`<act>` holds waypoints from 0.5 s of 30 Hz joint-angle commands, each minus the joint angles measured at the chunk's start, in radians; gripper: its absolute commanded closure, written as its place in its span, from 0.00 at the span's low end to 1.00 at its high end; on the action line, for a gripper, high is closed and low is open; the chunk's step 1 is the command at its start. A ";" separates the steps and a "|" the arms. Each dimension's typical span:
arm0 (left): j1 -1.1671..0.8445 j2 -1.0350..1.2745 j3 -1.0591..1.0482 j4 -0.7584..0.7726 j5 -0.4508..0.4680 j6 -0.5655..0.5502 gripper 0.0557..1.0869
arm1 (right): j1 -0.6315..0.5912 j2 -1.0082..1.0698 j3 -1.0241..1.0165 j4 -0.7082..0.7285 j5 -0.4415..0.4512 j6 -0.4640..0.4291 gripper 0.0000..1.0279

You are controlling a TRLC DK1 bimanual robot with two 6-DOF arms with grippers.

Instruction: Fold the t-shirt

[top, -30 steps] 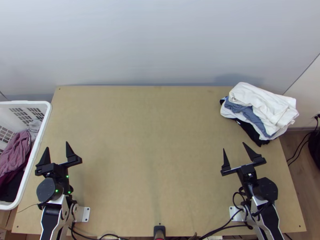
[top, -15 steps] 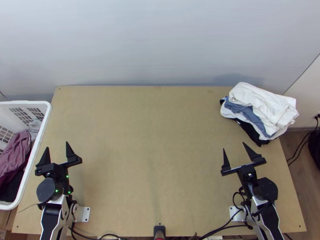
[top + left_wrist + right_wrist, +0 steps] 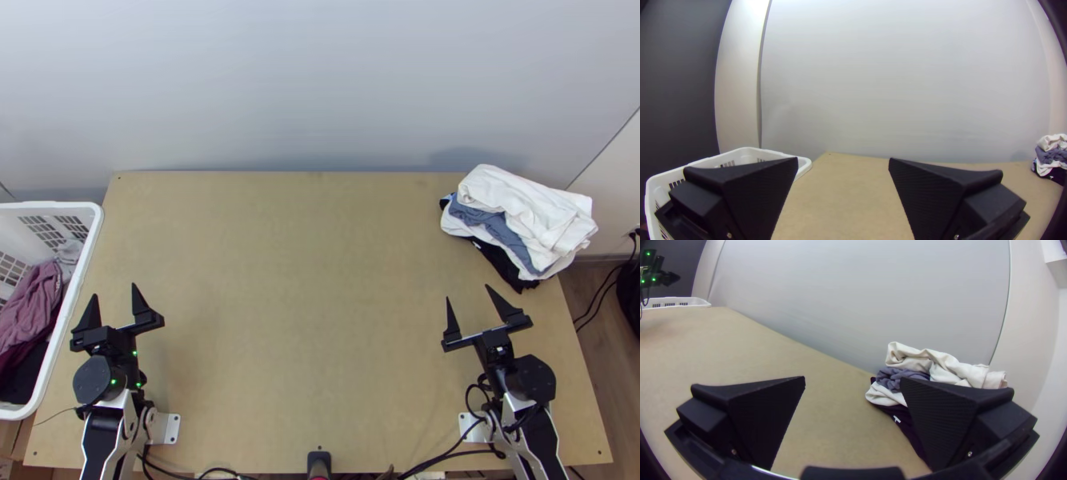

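My left gripper (image 3: 114, 300) stands open at the table's left side in the top view, close to the basket; its two fingers are wide apart in the left wrist view, where the gripper (image 3: 843, 162) holds nothing. On the right side my right gripper (image 3: 470, 294) is open too, just below the clothes pile (image 3: 524, 216). In the right wrist view the right gripper (image 3: 853, 380) has nothing between its fingers, and one finger partly covers the pile (image 3: 951, 366). The pile is stacked cloth, white on top, with blue-grey, white and black layers beneath.
A white basket (image 3: 82, 272) with mauve, dark red and black clothes (image 3: 34, 308) stands at the table's left edge. The wooden table (image 3: 304, 304) lies bare between the arms. Behind it rises a pale wall. Cables run along the near edge.
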 commanded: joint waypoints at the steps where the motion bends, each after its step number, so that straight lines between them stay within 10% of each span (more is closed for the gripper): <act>1: 0.000 0.000 -0.001 0.000 0.000 0.000 0.04 | 0.001 0.000 0.000 0.000 0.000 0.000 0.03; 15: -0.014 -0.001 0.001 0.002 0.006 0.031 0.04 | 0.065 0.000 0.000 0.000 0.000 0.094 0.03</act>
